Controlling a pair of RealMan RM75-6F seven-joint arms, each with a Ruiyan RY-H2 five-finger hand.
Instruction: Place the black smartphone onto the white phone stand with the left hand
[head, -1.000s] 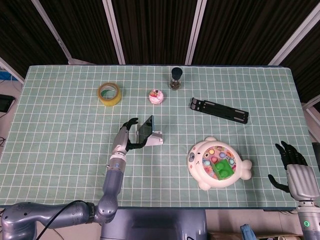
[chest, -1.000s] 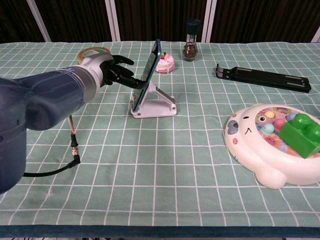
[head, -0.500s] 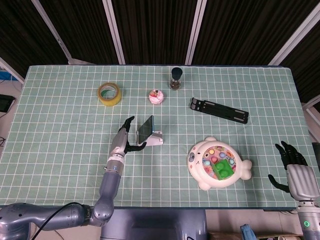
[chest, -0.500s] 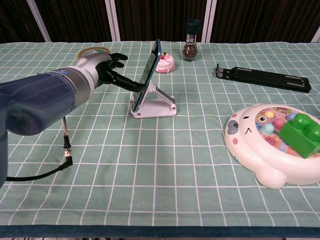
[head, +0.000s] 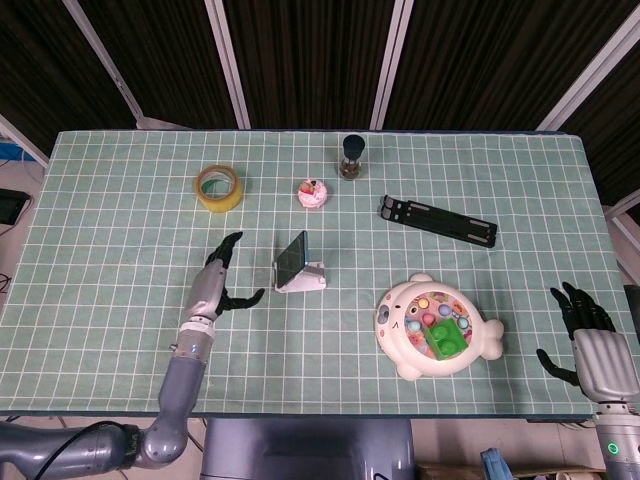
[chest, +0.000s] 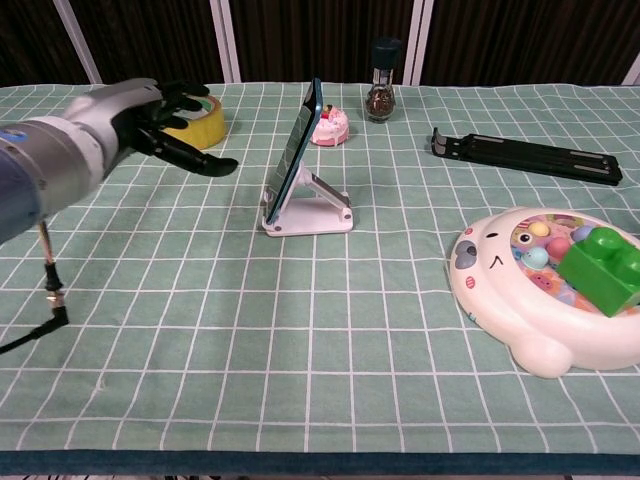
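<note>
Smartphone (chest: 296, 150) in black leans tilted on the white phone stand (chest: 318, 208), which sits on the green checked table (head: 120, 250), off the tips of the left hand's fingers (chest: 200, 163) and apart from them. Beyond the stand from those fingers lies a bear-shaped toy tray (head: 438, 328). Left hand (head: 211, 287) hovers with fingers spread and holding nothing. Right hand (head: 590, 347) hovers at the table's near right corner, fingers apart and empty. Black folded stand (head: 437, 221) lies near the tray. Behind the left fingers sits a yellow tape roll (head: 219, 187), with a pepper grinder (head: 351, 156) and small pink cake (head: 313, 193) further along
</note>
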